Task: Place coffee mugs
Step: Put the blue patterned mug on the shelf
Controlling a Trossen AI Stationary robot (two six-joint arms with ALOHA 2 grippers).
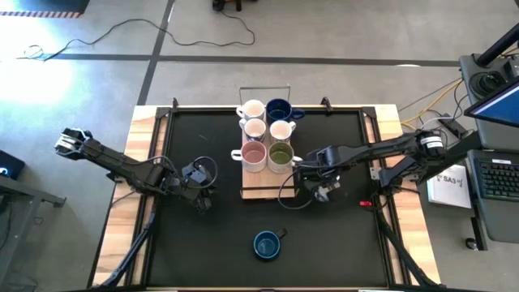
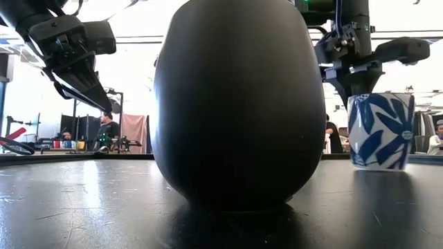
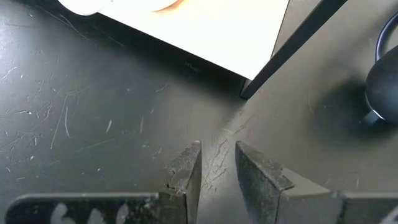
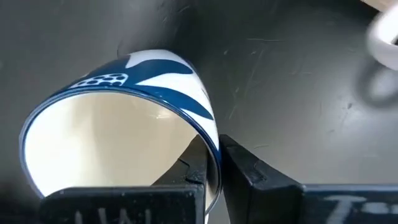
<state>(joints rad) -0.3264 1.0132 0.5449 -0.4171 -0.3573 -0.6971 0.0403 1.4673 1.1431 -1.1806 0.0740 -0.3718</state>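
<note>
The right gripper (image 4: 213, 163) pinches the rim of a blue-and-white mug (image 4: 124, 112), one finger inside, one outside, just off the tray's (image 1: 263, 191) near-right corner; a grip on so thin a wall could slip and tip the mug, or knock it against the olive mug (image 1: 280, 154). The mug is glazed, cream within, leaf-patterned without, upright on the mat (image 1: 340, 243). Six mugs (image 1: 265, 131) crowd the tray; a dark blue mug (image 1: 266, 245) stands apart, nearer the front edge. The left gripper (image 3: 217, 163) hovers above the mat, fingers narrow and empty.
</note>
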